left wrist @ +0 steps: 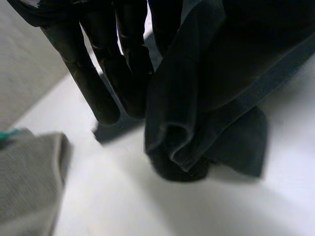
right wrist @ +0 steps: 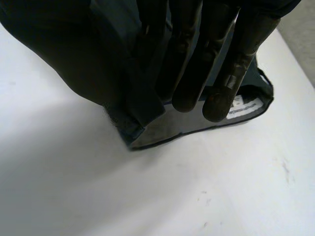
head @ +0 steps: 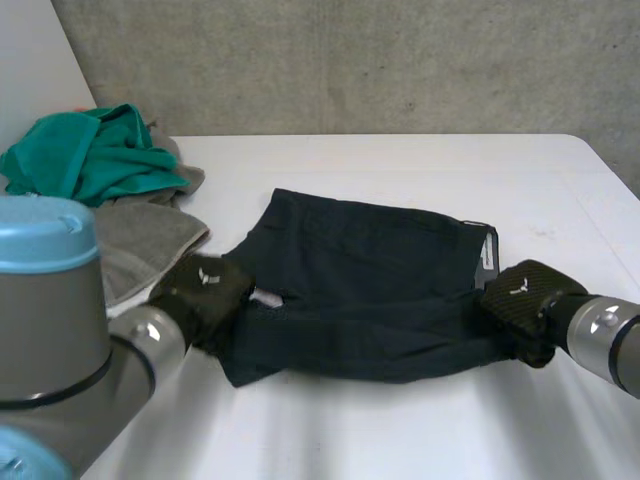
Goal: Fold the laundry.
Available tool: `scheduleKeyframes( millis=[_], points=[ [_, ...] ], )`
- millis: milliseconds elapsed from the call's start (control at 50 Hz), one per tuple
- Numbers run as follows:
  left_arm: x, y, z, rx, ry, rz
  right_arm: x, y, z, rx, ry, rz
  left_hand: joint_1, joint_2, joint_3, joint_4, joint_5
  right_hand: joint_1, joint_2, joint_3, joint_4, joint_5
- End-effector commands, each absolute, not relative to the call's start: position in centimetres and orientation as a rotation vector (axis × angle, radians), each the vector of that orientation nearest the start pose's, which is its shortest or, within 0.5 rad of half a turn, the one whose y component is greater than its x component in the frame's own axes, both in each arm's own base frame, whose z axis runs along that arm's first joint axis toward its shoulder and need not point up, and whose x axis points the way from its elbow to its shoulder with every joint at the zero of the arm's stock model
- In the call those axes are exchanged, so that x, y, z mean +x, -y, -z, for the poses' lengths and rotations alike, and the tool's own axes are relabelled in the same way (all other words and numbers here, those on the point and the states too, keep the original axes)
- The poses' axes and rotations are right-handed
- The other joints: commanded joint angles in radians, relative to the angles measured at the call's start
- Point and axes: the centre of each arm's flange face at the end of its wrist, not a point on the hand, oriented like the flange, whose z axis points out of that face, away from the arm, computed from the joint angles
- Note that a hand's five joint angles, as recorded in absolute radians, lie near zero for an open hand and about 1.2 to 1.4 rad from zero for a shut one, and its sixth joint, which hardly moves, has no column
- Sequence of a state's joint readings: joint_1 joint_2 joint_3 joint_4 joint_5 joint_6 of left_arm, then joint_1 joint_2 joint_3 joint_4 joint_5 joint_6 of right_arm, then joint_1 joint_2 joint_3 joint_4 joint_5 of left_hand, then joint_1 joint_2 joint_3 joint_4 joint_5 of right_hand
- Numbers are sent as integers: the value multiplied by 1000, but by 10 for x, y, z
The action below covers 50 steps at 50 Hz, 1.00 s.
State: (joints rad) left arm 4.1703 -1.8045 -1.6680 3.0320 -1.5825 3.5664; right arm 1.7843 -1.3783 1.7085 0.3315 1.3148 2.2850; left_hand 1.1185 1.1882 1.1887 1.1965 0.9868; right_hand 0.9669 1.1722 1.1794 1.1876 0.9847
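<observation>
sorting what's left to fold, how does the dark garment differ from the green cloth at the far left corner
The dark garment lies spread mostly flat; the green cloth is bunched in a heap. The left hand and right hand pinch the dark garment's near edge at either end; no hand touches the green cloth, which rests partly on a grey towel. Both are on the white table.

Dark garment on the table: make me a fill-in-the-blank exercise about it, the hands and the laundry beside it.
The dark garment lies on a ___ table. Its label shows beside the ___ hand. The left hand pinches the garment's end nearest the grey towel, which touches a ___ cloth. Missing words: white; right; green.
</observation>
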Motion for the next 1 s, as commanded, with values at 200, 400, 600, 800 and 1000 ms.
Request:
scheduleKeyframes(
  millis=[200,400,600,800,1000],
  points=[
    [-278,210,-223,1150,-2258,1959,231,265,-167,-1351,-2466,1596,-403,-473,-473,-481,-446,429,224,217,209,237],
    [-269,165,-211,1239,-2271,1944,237,268,-165,-1259,-2453,1606,-529,-599,-599,-607,-572,429,224,217,209,237],
    [-269,201,-173,1176,-2317,1861,237,265,-163,-1260,-2456,1594,-520,-590,-591,-598,-563,429,224,217,209,237],
    [-275,213,-156,1188,-2343,1815,235,265,-162,-1256,-2464,1589,-494,-564,-564,-572,-537,429,224,217,209,237],
    [-283,227,-140,1201,-2362,1784,235,266,-161,-1251,-2462,1605,-218,-288,-289,-296,-261,429,224,217,209,237]
  ],
)
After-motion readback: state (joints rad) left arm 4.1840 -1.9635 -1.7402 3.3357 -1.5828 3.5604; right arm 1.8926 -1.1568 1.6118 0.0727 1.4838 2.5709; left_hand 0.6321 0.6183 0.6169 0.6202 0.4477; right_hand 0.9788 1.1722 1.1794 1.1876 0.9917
